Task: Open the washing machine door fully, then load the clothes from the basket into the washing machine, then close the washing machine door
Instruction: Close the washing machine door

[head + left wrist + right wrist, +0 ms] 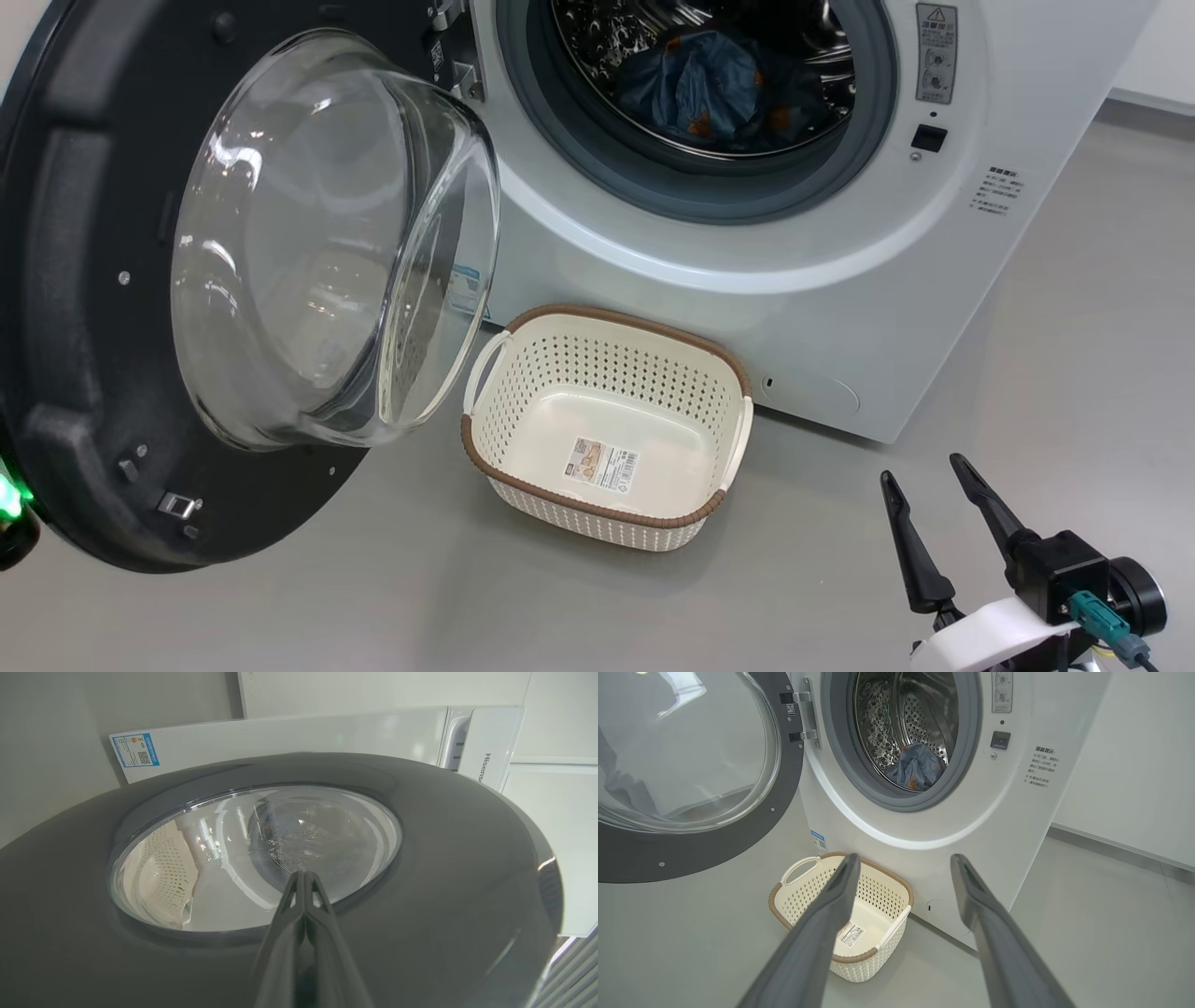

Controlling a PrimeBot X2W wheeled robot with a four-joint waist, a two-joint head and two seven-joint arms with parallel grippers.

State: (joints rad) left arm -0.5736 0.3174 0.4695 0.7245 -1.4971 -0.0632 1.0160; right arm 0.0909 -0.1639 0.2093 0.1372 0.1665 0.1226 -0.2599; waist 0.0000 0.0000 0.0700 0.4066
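Observation:
The washing machine door (75, 327) stands swung open at the left, its clear glass bowl facing me. Blue clothes (719, 89) with orange marks lie inside the steel drum of the white washing machine (747, 261). The cream basket (597, 373) sits on the floor below the opening, holding nothing but its label sticker. My right gripper (922, 468) hovers open at the lower right, apart from the basket (803, 896). In the left wrist view my left gripper (303, 873) is shut, tips at the outer face of the door (444, 868) by the glass edge.
Grey floor (1074, 327) lies open to the right and in front of the basket. A white wall with a baseboard (1111, 847) runs to the right of the machine. A green light (9, 495) glows at the door's lower left edge.

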